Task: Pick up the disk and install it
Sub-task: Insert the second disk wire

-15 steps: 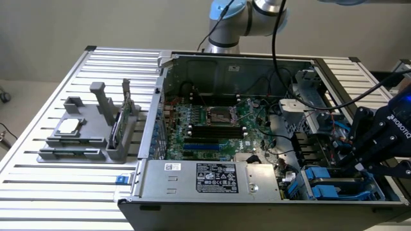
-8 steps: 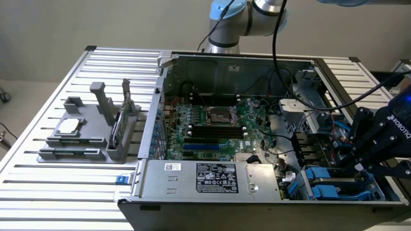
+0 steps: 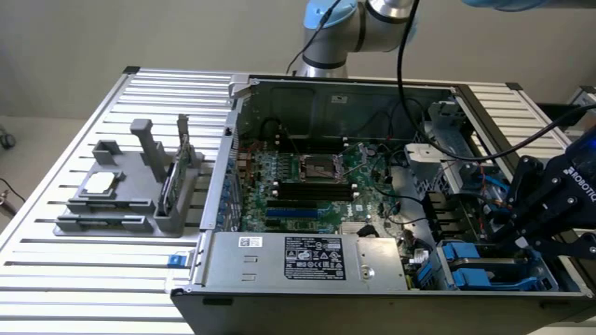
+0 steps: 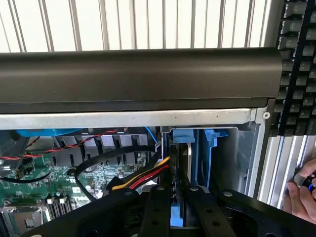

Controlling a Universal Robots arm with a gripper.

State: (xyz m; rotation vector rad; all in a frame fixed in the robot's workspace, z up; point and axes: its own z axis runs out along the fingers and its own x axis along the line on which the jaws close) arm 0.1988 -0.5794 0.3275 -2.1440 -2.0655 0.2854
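Disk point(image 4: 178, 163) upright in drive bay, clamped in gripper point(image 4: 177, 197)

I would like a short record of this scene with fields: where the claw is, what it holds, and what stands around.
claw position: claw low inside the open computer case, at the drive bay on the exterior view's right
claw state: shut on the disk
disk: blue-framed, seen edge-on, partly in the bay
near it: another blue carrier in the bay
table: slatted table, with a grey tray on the exterior view's left of the case
person: a hand by the table edge
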